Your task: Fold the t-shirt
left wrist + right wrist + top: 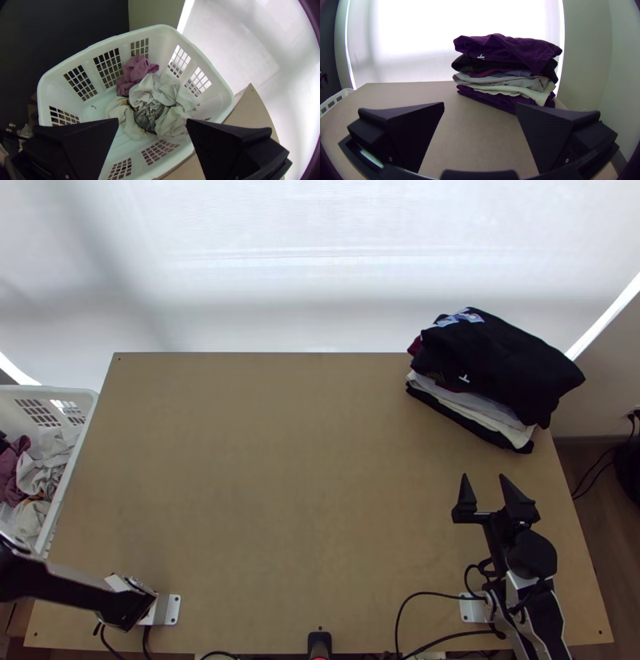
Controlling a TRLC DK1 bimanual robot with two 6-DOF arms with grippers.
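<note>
Inspecting your station, you will find the right gripper (483, 476) above the right side of the light wooden table (280, 484), its two wide black fingers parted with nothing between them. The left gripper (152, 119) faces down into a white plastic basket with grid-slotted walls (160, 29) beside the table's left edge; its fingers are likewise wide apart and hold nothing. In that basket you have a bunched mauve cloth garment (136, 70), crumpled pale grey garments (166, 90) and a bunched dark grey patterned garment (146, 117). At the table's far right corner stands a stack of folded garments (506, 90), pale and dark layers together, topped by a dark folded garment with a blue-and-white print (496, 360). The top piece may be a t-shirt, but you cannot confirm from these views which garment is the one assigned.
</note>
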